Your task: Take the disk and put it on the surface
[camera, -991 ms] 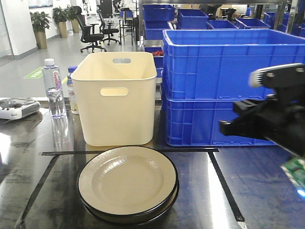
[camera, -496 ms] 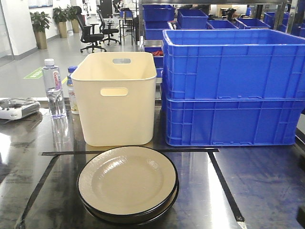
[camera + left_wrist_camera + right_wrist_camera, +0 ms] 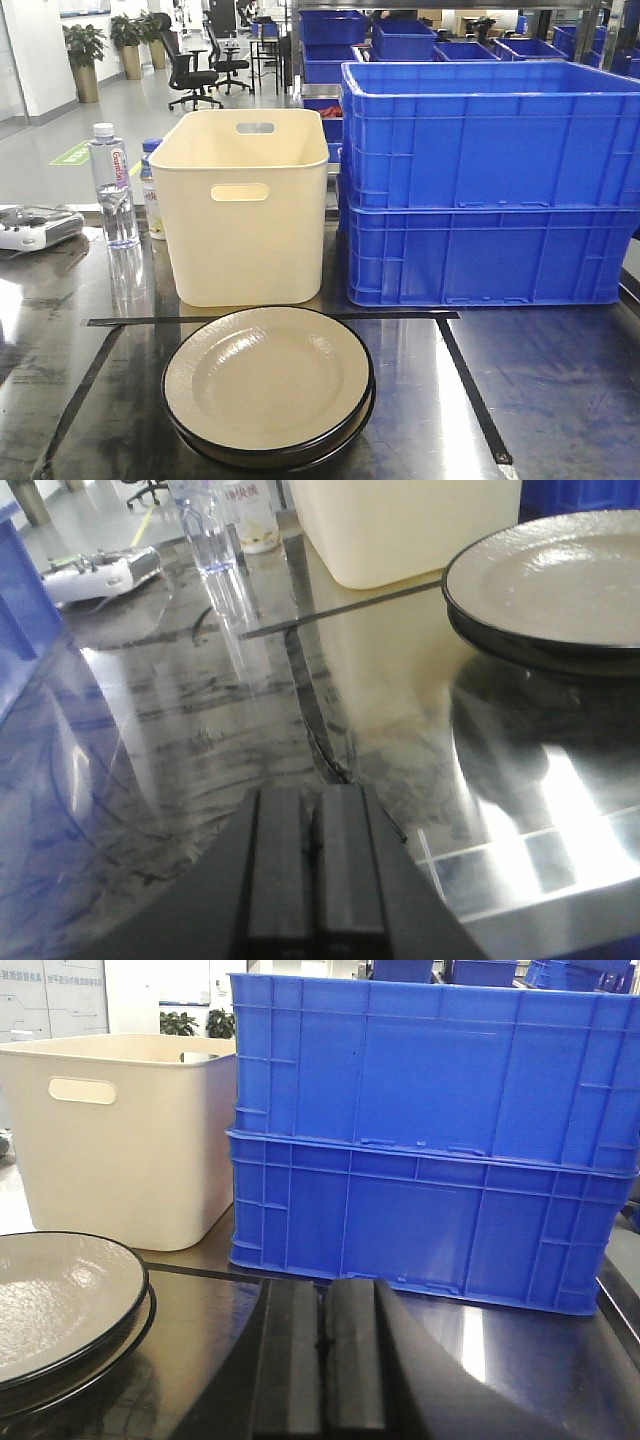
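Cream plates (image 3: pixel 268 385), 2 stacked, inside taped rectangle on tabletop (image 3: pixel 560 400). Left gripper (image 3: pixel 310 865) clenched, empty; stack ahead to its right. Right gripper (image 3: pixel 322 1355) clenched, empty; stack left, about equally near.

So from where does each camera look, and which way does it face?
Front view: above the near table edge, facing plates, bin and crates; no robot part shows.
Left wrist: low over the tabletop, facing the bottle; shut left gripper shows.
Right wrist: low, facing the crates; shut right gripper shows.
All three share plates and bin.
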